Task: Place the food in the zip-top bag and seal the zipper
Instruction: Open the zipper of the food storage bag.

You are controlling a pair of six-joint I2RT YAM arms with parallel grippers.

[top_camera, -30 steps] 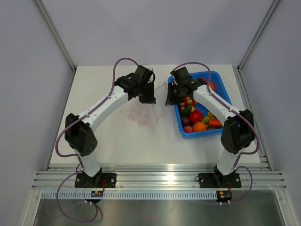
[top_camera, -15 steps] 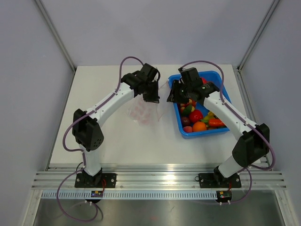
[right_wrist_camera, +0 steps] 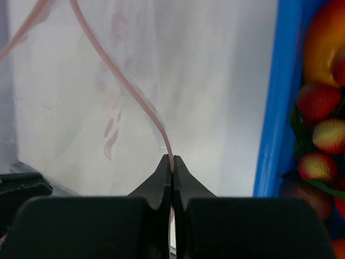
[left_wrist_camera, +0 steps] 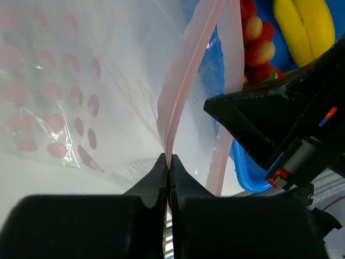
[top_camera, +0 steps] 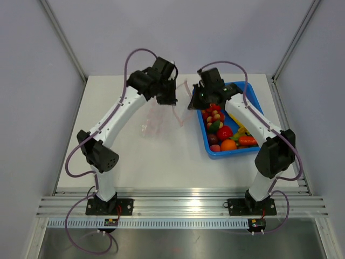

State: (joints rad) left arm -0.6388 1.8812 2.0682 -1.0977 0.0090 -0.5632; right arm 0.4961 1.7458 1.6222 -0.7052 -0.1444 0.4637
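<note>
In the top view the zip-top bag [top_camera: 159, 116] is seen held up between the two arms near the middle of the table's [top_camera: 135, 162] far edge, with its lower end trailing onto the surface. How each claw stands cannot be made out from there. That is settled by the wrist views. The left gripper [left_wrist_camera: 168, 161] is seen pressed together on the zipper [left_wrist_camera: 180, 86], and the right gripper [right_wrist_camera: 172, 161] is likewise pinched on the thin pink strip.

Two pink strips are shown parted in the left wrist view, so the mouth is open there. The film's pink dots are also made plain.

The food [top_camera: 223, 131] is seen lying in the blue tray [top_camera: 229, 153] toward the far right corner. A banana [left_wrist_camera: 304, 27] is shown clearly by the left wrist camera and strawberries [right_wrist_camera: 317, 100] by the right.
</note>
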